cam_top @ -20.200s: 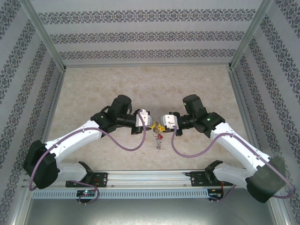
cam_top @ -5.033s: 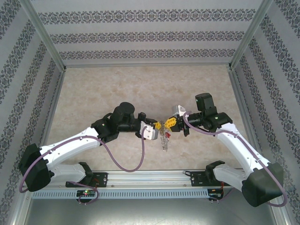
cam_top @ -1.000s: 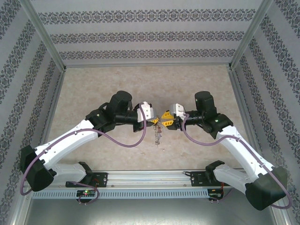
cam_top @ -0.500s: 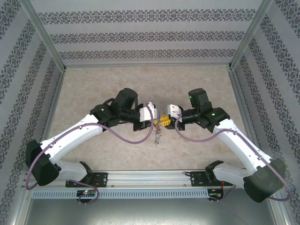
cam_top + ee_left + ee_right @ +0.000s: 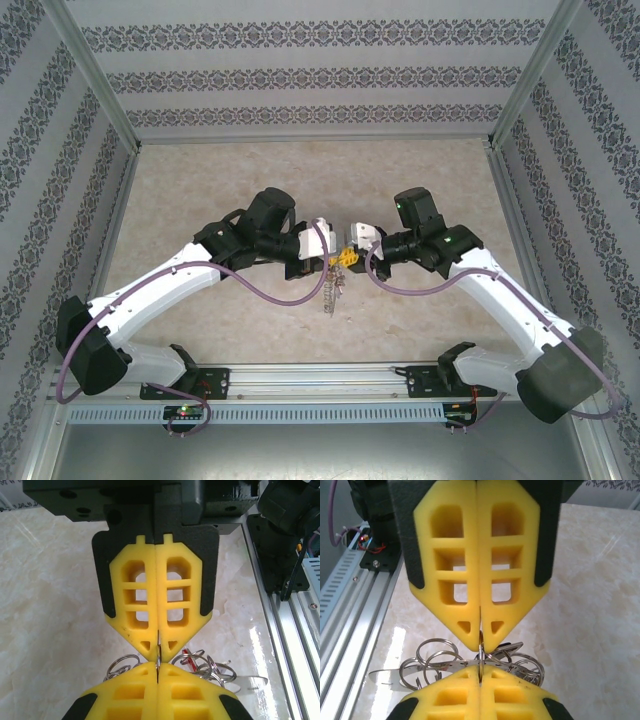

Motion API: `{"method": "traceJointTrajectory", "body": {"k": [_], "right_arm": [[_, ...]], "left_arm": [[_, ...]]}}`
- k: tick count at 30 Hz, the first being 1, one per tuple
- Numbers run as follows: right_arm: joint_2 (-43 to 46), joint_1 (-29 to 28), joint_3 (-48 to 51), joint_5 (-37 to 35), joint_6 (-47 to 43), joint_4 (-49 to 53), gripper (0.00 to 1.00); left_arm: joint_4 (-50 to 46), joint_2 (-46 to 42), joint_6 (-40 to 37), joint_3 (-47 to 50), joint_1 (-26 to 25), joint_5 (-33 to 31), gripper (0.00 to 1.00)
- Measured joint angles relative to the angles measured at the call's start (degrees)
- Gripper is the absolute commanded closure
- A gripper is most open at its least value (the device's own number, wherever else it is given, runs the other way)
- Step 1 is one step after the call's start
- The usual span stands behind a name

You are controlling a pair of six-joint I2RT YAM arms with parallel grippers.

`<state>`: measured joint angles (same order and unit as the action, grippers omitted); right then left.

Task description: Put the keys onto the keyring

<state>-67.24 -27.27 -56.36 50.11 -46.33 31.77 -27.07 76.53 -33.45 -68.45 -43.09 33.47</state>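
My left gripper (image 5: 336,261) and right gripper (image 5: 350,255) meet tip to tip above the middle of the table. Both are shut on the same thin wire of the keyring (image 5: 158,658), which runs edge-on between the yellow tips. In the left wrist view my left gripper (image 5: 158,666) is at the bottom and the right one (image 5: 158,650) at the top. The bunch of small silvery rings (image 5: 331,290) hangs under the grippers, with a red tag (image 5: 186,654) among them. A flat silver blade (image 5: 415,671) crosses the bunch, but I cannot tell whether it belongs to the keys.
Beige marbled tabletop (image 5: 200,190) lies all round, walled by patterned panels on three sides. An aluminium rail (image 5: 320,378) with the arm bases runs along the near edge.
My right gripper has moved left to meet the left one and has shut on the wire. The left gripper has stayed shut and shifted slightly right.
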Motion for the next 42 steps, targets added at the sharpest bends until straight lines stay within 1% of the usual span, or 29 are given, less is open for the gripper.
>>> {"method": "traceJointTrajectory", "body": {"k": [3, 4, 5, 7, 10, 13, 19, 23, 27, 29, 31, 34, 35, 36, 39, 42], "right_arm": [[0.0, 0.0, 0.0, 0.1, 1.0, -0.3, 1.00], [0.0, 0.1, 0.0, 0.2, 1.7, -0.7, 1.00], [0.0, 0.5, 0.3, 0.5, 2.9, -1.7, 1.00], [0.7, 1.5, 2.0, 2.0, 5.9, -5.6, 1.00], [2.2, 3.3, 5.4, 4.0, 11.1, -12.4, 1.00], [3.2, 4.3, 7.1, 5.7, 15.2, -17.2, 1.00], [4.5, 4.3, 10.5, 7.3, 23.6, -28.3, 1.00], [5.1, 4.2, 14.1, 7.4, 30.0, -36.7, 1.00], [6.1, 3.3, 17.4, 5.4, 34.2, -44.1, 1.00], [6.7, 2.6, 19.3, 3.9, 36.1, -47.6, 1.00], [6.8, 2.0, 20.3, 3.0, 37.3, -49.6, 1.00], [6.9, 1.9, 20.4, 2.8, 36.8, -49.3, 1.00], [7.1, 1.8, 20.2, 2.8, 35.5, -48.2, 0.86], [7.3, 1.6, 19.6, 2.7, 34.0, -46.4, 0.78], [7.6, 1.2, 17.0, 2.1, 26.9, -38.3, 0.74], [6.9, 1.1, 13.4, 1.7, 18.8, -28.2, 0.67]], "left_arm": [[0.0, 0.0, 0.1, 0.0, 0.0, 0.0, 0.99], [0.1, 0.0, 0.3, 0.0, 0.1, 0.0, 0.90], [0.5, 0.0, 0.7, 0.0, 0.1, 0.0, 0.84], [1.7, -0.1, 1.5, 0.2, 0.5, 0.0, 0.80], [3.8, -0.7, 2.8, 1.2, 0.9, -0.2, 0.80], [5.2, -1.6, 3.8, 2.2, 1.6, -0.3, 0.82], [7.4, -2.2, 5.4, 3.2, 2.0, -0.3, 0.84], [8.7, -2.2, 6.3, 3.3, 2.4, -0.3, 0.90], [10.0, -2.3, 7.4, 3.9, 2.8, 0.0, 0.93], [10.4, -2.6, 8.1, 4.5, 3.0, 0.2, 1.00], [10.6, -2.8, 8.6, 5.0, 3.1, 0.3, 1.00], [10.6, -3.0, 8.7, 5.1, 3.4, 0.4, 1.00], [10.5, -3.0, 8.7, 5.1, 3.4, 0.6, 1.00], [10.3, -3.0, 8.6, 5.1, 3.4, 0.7, 1.00], [8.4, -3.1, 7.4, 4.9, 3.4, 0.9, 1.00], [4.8, -3.1, 5.1, 3.9, 3.3, 0.7, 1.00]]}}
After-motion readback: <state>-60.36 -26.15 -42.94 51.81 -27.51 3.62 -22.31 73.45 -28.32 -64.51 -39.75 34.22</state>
